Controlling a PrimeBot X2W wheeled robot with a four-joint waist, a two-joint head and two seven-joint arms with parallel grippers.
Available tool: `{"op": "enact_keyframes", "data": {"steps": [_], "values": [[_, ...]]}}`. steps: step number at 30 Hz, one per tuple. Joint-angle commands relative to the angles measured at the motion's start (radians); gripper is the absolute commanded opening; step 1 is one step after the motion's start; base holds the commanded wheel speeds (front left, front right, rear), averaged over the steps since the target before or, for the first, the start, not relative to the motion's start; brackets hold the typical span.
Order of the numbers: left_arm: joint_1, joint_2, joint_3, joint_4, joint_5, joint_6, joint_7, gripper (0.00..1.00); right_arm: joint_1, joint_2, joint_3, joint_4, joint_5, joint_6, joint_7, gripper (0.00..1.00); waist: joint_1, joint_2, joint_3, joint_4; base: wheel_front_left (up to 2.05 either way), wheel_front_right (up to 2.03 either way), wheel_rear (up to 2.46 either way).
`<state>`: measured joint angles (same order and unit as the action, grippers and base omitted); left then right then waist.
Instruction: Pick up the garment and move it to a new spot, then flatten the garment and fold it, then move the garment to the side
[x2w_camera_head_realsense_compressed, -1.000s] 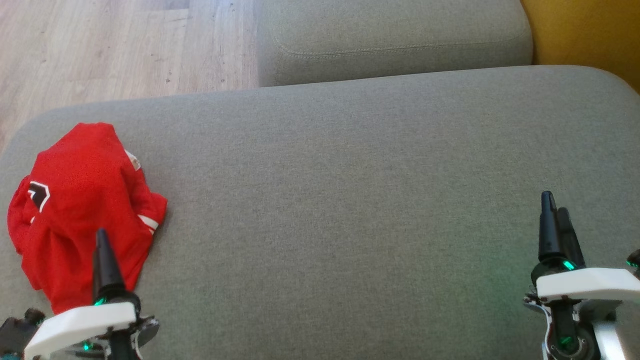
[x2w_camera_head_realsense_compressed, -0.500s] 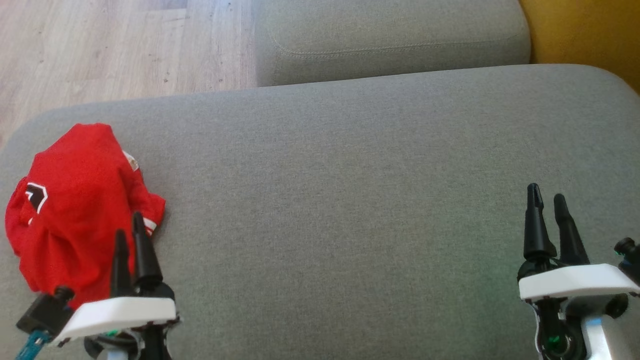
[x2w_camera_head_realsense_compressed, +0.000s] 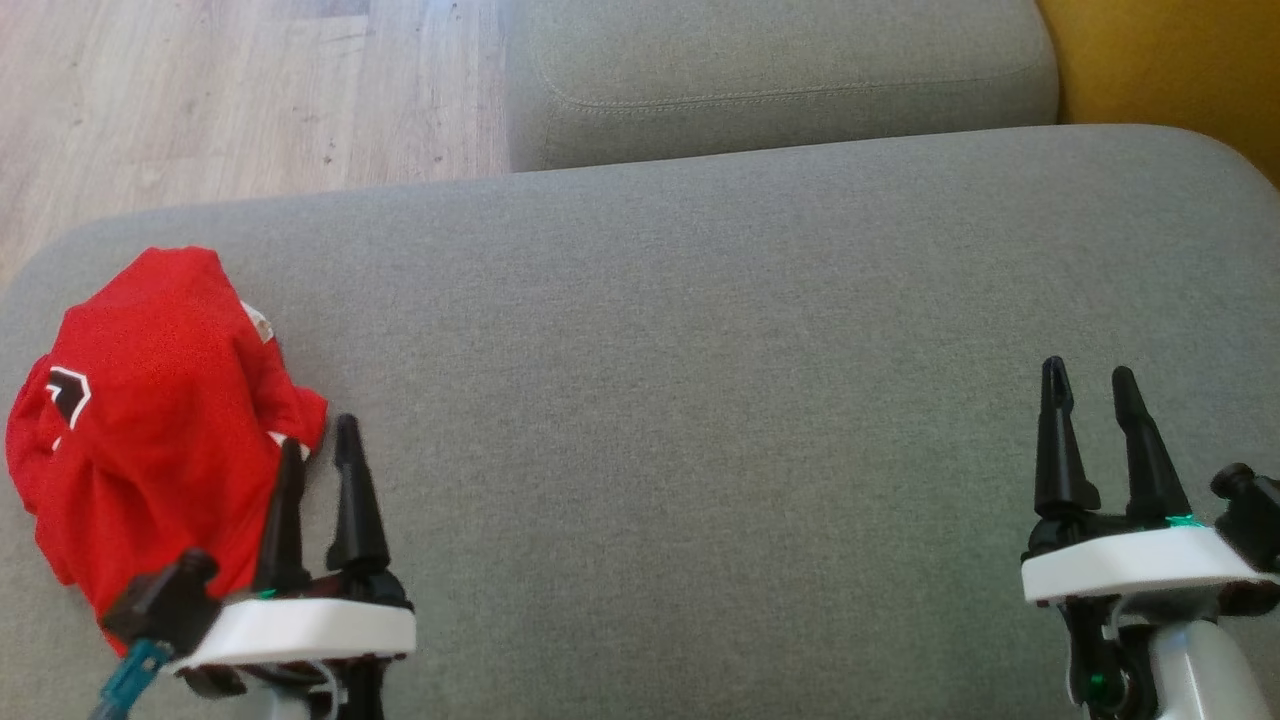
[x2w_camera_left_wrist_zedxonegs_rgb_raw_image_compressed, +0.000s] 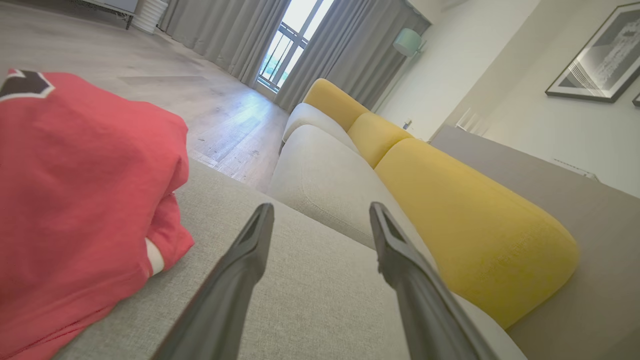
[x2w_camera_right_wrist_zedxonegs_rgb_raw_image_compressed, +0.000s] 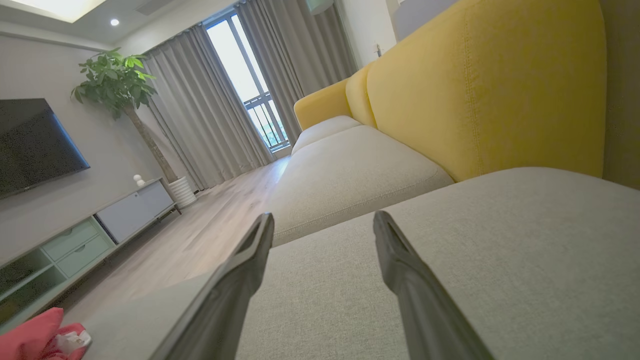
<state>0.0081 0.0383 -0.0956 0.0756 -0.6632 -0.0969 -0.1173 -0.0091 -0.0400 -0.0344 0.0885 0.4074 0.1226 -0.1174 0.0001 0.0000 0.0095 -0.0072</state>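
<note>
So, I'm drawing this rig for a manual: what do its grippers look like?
The left gripper and right gripper each carry two long, tapered black fingers on a white housing with small green lights. A black knob and teal cable sit beside the left one.

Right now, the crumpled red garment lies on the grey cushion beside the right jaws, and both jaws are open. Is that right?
No. The garment lies beside the left jaws, not the right jaws, as the head view shows. The rest holds: it is crumpled, on the grey cushion, and both jaws are open.
</note>
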Motion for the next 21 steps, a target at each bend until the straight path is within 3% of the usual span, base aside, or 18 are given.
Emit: {"op": "enact_keyframes", "data": {"steps": [1, 12, 21], "values": [[-0.03, 0.009, 0.012, -0.044, 0.033, -0.004, -0.014, 1.0, -0.033, -0.008, 0.02, -0.044, -0.034, 0.005, -0.014, 1.0, -0.0001, 0.0, 0.0, 0.0, 0.0, 0.0, 0.0], [-0.028, 0.013, -0.042, -0.043, 0.244, 0.022, -0.046, 1.0, -0.028, -0.008, 0.039, -0.048, -0.209, 0.006, -0.047, 1.0, -0.0001, 0.0, 0.002, 0.0, 0.0, 0.0, 0.0], [-0.031, 0.033, -0.09, -0.044, 0.382, 0.072, -0.073, 1.0, -0.028, -0.009, 0.057, -0.017, -0.359, 0.007, -0.073, 1.0, -0.0001, 0.0, 0.001, -0.004, 0.0, 0.0, 0.0]]}}
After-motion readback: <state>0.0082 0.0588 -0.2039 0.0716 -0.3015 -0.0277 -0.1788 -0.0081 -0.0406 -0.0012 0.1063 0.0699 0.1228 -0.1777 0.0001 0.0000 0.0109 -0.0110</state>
